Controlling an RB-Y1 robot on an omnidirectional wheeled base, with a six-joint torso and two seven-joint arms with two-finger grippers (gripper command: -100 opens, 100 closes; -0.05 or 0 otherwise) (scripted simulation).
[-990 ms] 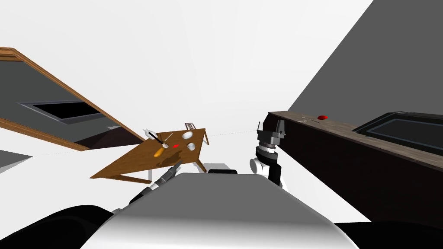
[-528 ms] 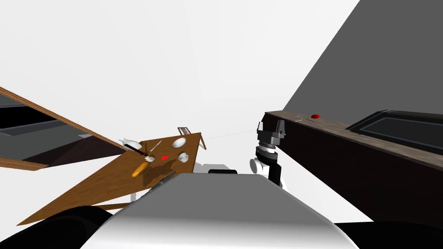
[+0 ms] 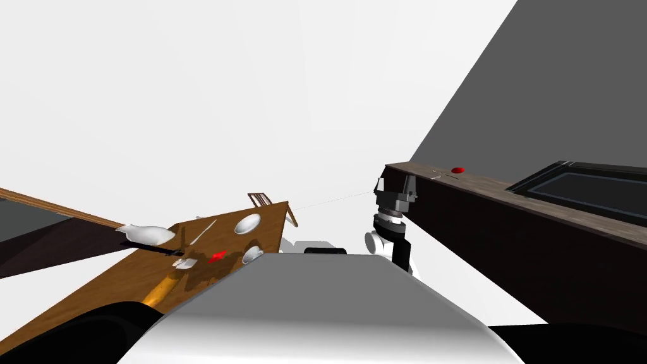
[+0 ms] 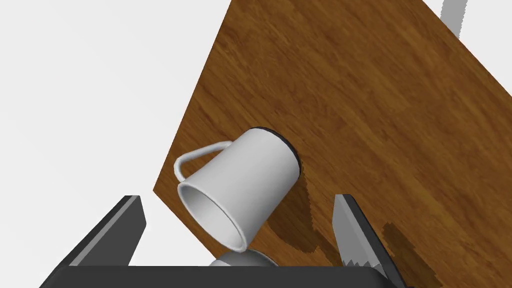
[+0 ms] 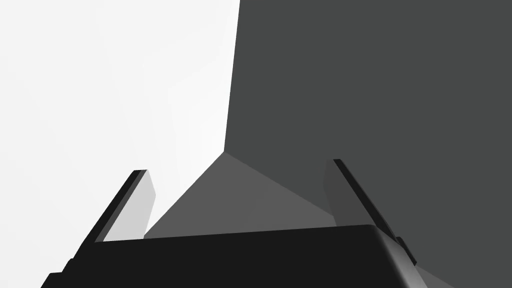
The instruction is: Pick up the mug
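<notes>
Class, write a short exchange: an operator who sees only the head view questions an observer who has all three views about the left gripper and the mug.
Operator: Is my left gripper open?
Observer: Yes, the left gripper is open.
Operator: Does it touch the mug?
Observer: No. The mug stands upright near a corner of the wooden table, in line between the fingers, and neither one touches it.

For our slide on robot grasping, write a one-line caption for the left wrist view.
Open left gripper facing an untouched white mug by the corner of the wooden table.
</notes>
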